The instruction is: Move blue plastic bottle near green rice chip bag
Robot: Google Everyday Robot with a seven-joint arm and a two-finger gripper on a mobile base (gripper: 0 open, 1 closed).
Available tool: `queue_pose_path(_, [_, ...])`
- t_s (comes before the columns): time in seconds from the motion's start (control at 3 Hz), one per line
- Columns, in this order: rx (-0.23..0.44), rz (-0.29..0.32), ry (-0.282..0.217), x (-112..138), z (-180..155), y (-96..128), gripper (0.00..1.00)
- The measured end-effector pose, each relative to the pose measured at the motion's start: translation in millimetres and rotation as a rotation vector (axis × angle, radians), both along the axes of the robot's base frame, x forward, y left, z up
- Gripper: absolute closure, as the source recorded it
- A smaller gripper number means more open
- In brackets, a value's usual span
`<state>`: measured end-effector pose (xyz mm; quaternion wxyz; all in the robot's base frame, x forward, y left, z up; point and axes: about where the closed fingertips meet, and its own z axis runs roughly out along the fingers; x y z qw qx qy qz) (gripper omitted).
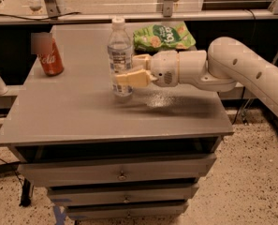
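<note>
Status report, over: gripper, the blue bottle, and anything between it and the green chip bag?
Gripper shut on blue plastic bottle, mid-table. Bottle upright, left of green rice chip bag, apart. No object between them; red can far left.

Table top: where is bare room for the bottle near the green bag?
Bare: the strip before the green bag, under the arm; the wide front of the table; the gap between can and bottle. Crowded: back right corner. The claw, mid-table, grips the bottle.
</note>
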<state>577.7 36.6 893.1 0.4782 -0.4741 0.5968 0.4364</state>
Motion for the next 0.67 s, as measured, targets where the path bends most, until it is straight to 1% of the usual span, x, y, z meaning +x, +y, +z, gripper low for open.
queue_pose_path(0.33, [0.005, -0.113, -0.054, 0.6, 33.7, -48.8, 1.00])
queue_pose_path(0.67, [0.004, -0.130, -0.059, -0.3, 37.1, -58.1, 1.00])
